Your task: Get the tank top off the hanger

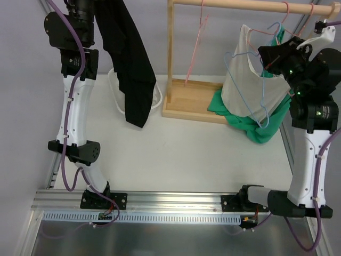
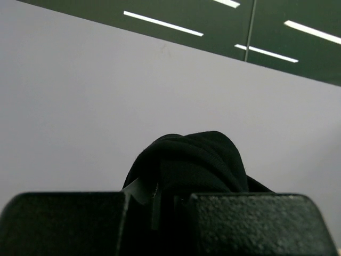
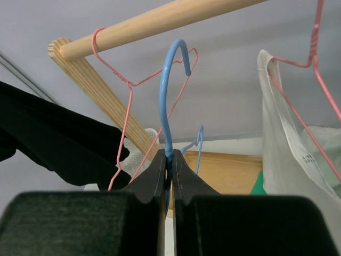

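Status: looks nearly done. The left gripper (image 2: 155, 200) is pressed shut on a bunched fold of the black tank top (image 1: 130, 69), which hangs free from it, high at far left over the white basket (image 1: 113, 85). It's well apart from the rack, with no hanger visible in it. The right gripper (image 3: 169, 160) is pinching the neck of the blue hanger (image 3: 166, 96), hook off the wooden rod (image 3: 160, 18). Left to do, my guess: put both down.

- **Top view only:** the full drape.
- **Right wrist only:** confirms the pinch on wire.
- **Left wrist only:** shows the fabric between the jaws.
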### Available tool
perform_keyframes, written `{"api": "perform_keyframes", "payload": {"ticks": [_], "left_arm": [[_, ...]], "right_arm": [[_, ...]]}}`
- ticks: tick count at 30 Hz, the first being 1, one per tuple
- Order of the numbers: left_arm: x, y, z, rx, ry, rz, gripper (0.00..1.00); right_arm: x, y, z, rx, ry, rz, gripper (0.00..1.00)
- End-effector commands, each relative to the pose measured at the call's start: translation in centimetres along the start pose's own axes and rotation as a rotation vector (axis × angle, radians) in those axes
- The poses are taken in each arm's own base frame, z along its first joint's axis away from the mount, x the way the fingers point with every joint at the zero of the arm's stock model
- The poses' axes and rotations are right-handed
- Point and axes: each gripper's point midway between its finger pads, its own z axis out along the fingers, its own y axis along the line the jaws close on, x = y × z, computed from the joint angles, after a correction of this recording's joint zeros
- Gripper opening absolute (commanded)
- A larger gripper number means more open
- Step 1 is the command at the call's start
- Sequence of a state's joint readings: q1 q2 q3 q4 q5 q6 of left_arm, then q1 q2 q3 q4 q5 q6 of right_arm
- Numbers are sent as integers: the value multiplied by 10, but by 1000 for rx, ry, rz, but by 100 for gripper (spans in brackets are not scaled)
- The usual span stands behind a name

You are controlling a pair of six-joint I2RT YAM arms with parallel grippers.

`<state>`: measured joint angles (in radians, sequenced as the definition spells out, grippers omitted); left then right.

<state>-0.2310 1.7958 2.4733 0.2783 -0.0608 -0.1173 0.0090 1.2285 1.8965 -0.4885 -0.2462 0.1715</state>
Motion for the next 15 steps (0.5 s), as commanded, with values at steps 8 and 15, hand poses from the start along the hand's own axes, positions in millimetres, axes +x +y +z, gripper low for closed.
{"api": "perform_keyframes", "payload": {"ticks": [8, 15], "left_arm": [[144, 58, -15, -87, 148, -127, 0], [255, 87, -70, -164, 384, -95, 0]], "right_arm": [[-13, 22, 62, -72, -57, -92, 0], [-11, 24, 95, -59, -64, -147, 0]]}}
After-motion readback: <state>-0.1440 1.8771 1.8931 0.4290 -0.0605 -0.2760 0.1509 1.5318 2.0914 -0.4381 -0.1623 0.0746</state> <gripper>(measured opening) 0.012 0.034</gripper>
